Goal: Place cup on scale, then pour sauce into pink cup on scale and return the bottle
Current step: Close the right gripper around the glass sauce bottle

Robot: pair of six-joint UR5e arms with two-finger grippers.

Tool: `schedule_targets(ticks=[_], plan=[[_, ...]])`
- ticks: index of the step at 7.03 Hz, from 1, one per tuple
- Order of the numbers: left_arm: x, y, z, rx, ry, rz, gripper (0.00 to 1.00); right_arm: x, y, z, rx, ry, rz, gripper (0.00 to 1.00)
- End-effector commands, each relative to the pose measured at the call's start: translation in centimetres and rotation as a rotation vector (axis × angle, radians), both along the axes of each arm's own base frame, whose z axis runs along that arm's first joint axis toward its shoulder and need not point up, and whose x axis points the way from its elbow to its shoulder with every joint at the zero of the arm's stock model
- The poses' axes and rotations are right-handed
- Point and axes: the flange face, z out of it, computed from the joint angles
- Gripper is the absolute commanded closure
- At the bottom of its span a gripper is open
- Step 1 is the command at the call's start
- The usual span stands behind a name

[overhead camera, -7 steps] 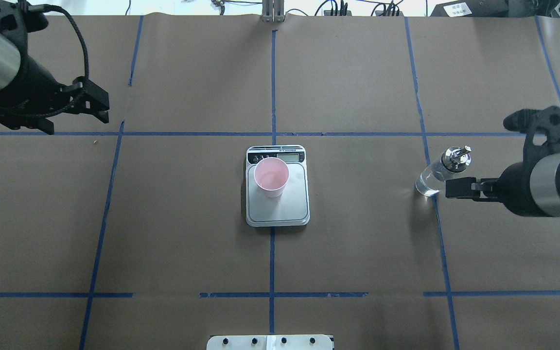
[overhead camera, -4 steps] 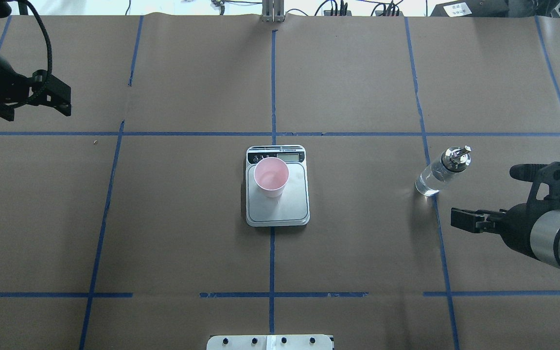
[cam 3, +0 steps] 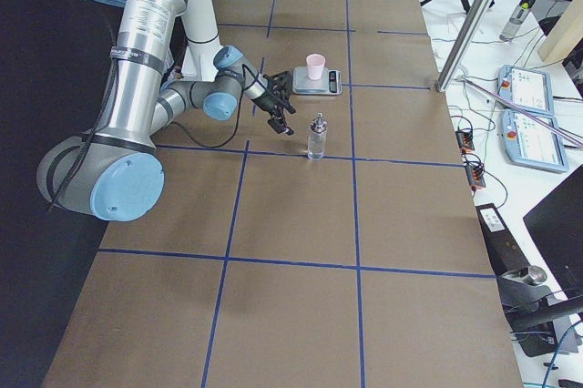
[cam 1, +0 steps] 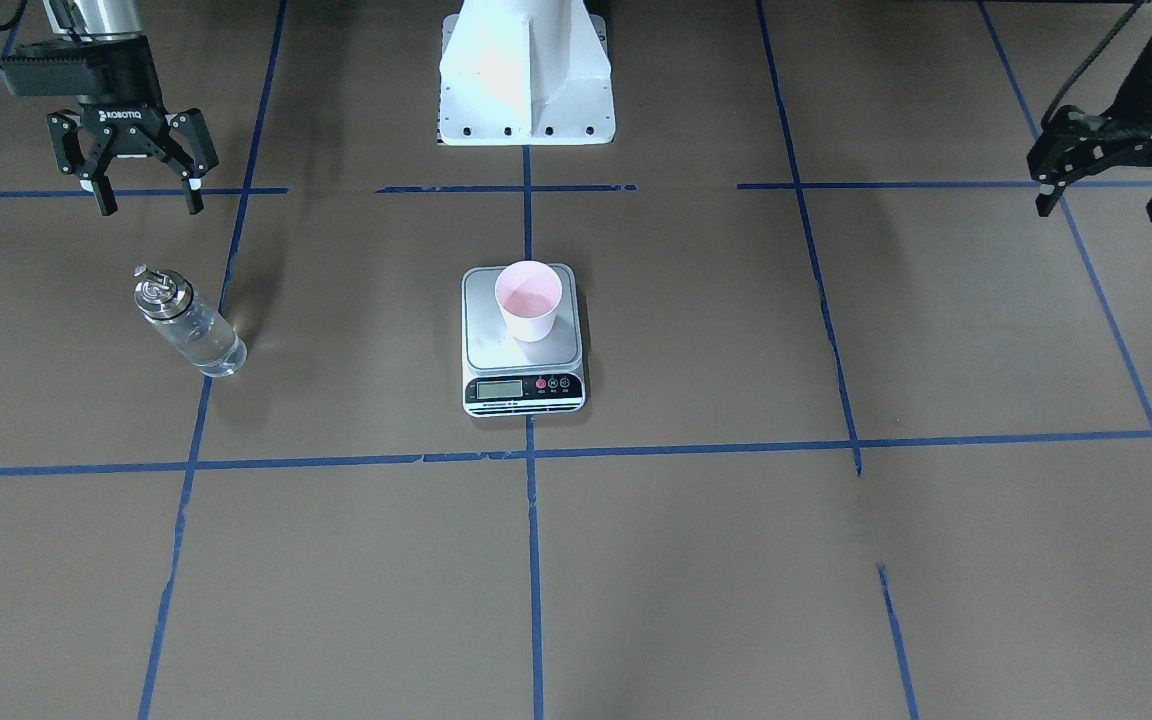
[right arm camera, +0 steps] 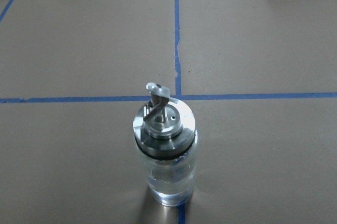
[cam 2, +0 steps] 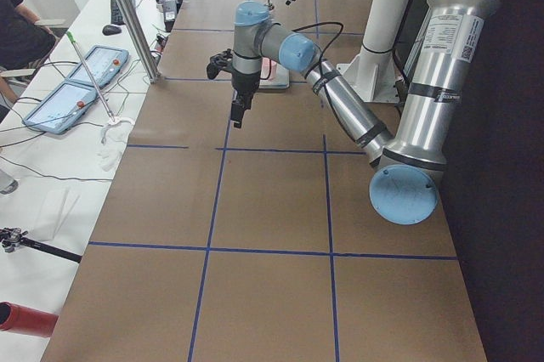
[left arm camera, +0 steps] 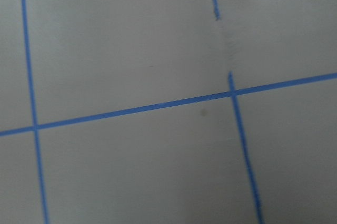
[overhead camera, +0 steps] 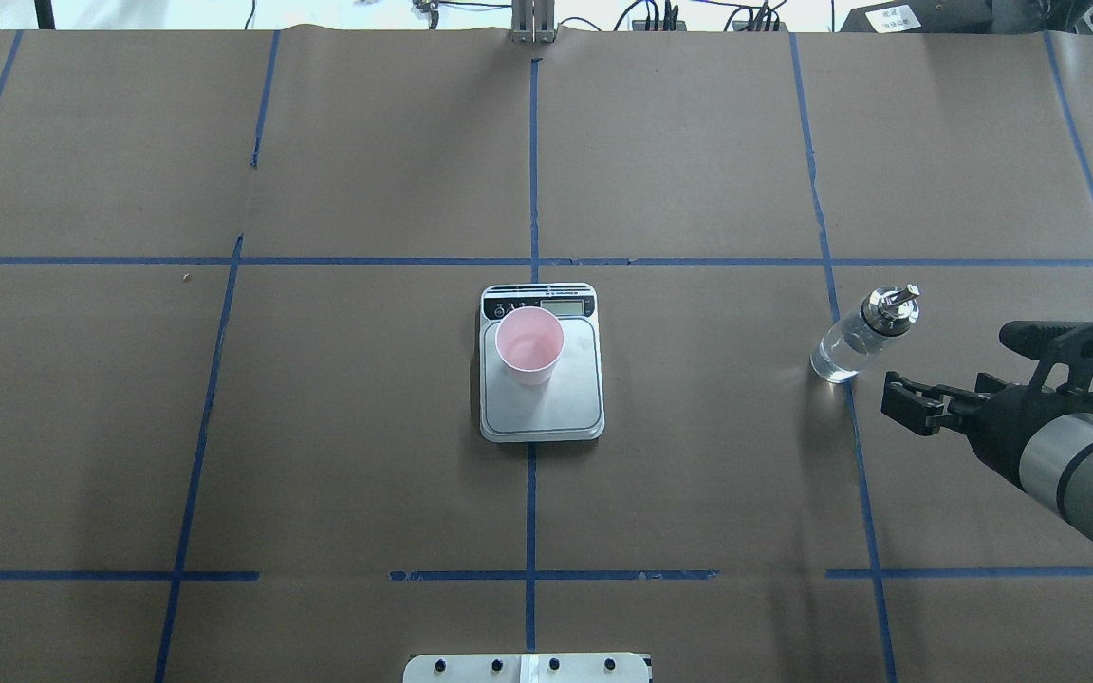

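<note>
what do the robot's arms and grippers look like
The left arm and right arm are both silver tubes with light-blue joint caps and black cables running along them. The right gripper is black, two-fingered and marked ROBOTIQ in white. The left gripper is black too.

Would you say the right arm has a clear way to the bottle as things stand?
Probably yes: the right pincer hangs open near the upright bottle, with only bare table between them; the cup and scale sit well away at the middle.
</note>
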Motion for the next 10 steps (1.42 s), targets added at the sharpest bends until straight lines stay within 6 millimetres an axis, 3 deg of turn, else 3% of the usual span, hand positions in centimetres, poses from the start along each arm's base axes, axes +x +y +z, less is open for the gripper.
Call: schedule_targets(ticks=[1,4,6,10], plan=[[-1.7,-0.6,1.4,0.019,-0.023,0.026,0.00,-2.3,0.0,4.8,0.076,0.014,0.044,0.00],[-1.7,-0.8,1.6,0.020,-0.022,0.025,0.00,-6.3,-0.8,6.2,0.119,0.031,0.069,0.00],[-1.7,-0.7,1.7,0.018,-0.022,0.024,0.00,-6.9,-1.2,7.8,0.216,0.134,0.071,0.00],[-1.9,-0.5,1.4,0.020,-0.018,0.017,0.00,-9.5,-1.9,7.8,0.224,0.105,0.075,0.00]])
